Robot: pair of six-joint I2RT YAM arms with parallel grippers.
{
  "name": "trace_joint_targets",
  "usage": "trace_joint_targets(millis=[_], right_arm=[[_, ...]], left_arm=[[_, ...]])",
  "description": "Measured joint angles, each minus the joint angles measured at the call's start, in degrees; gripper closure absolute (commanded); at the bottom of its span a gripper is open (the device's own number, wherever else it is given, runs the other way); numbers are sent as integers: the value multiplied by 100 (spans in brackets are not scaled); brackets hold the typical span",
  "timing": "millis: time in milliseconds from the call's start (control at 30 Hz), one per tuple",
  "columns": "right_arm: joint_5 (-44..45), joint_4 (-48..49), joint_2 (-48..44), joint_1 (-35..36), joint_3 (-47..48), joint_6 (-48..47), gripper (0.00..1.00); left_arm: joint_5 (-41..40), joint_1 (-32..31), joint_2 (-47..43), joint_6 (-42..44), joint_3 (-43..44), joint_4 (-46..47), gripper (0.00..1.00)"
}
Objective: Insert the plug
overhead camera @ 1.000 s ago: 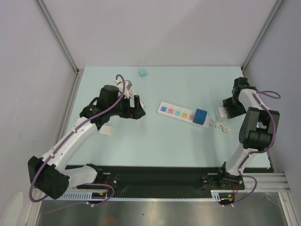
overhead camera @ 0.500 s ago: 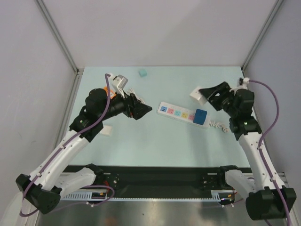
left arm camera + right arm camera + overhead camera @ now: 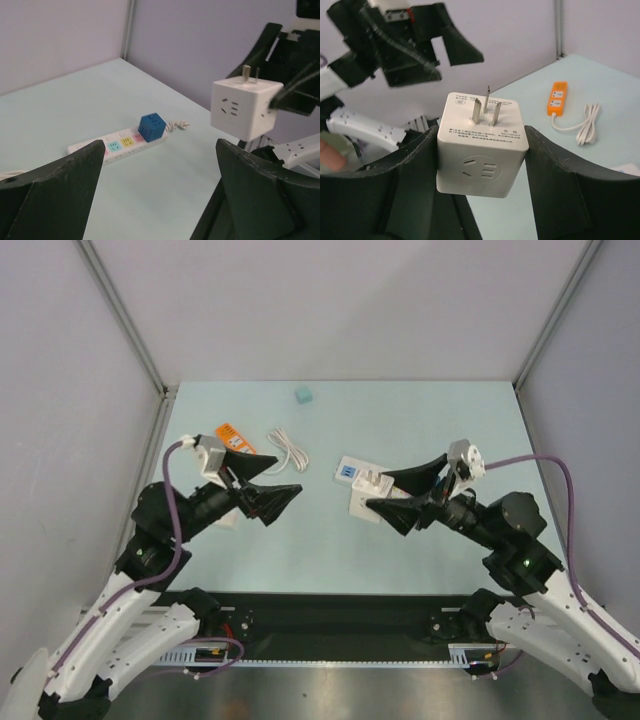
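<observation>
My right gripper (image 3: 482, 150) is shut on a white cube plug (image 3: 482, 145), its three metal prongs pointing up in the right wrist view. The top view shows this gripper (image 3: 378, 490) raised over the white power strip (image 3: 347, 470), hiding most of it. In the left wrist view the strip (image 3: 117, 145) lies on the table with coloured sockets and a blue cube (image 3: 152, 126) plugged in at its right end; the white plug (image 3: 245, 107) hangs in the air at the right. My left gripper (image 3: 160, 190) is open and empty, raised at the left (image 3: 275, 495).
An orange power strip (image 3: 232, 440) and a coiled white cable (image 3: 288, 450) lie at the back left; both also show in the right wrist view (image 3: 557, 97). A small teal cube (image 3: 303, 395) sits near the back wall. The two grippers face each other closely.
My right gripper has lifted the white plug from the table's right side and carried it left over the strip. My left arm has risen.
</observation>
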Motion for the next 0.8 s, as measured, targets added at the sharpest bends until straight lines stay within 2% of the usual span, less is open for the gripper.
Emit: trace_joint_targets(millis=[200, 400, 533, 633, 700, 800], right_arm=[[98, -50, -522, 828, -116, -1567, 100], [225, -133, -702, 960, -96, -2280, 100], [188, -310, -638, 962, -48, -2376, 100], [155, -245, -599, 962, -37, -2214, 100], [164, 17, -546, 962, -42, -1967, 100], [236, 1054, -372, 962, -170, -1335, 100]], left_arm=[[-291, 0, -553, 90, -57, 192, 2], [-289, 0, -656, 94, -317, 378, 2], [-87, 0, -638, 101, -358, 457, 5], [514, -2, -428, 28, -278, 584, 4], [1067, -4, -201, -197, -240, 901, 3], [1672, -4, 50, -813, -240, 1622, 3]])
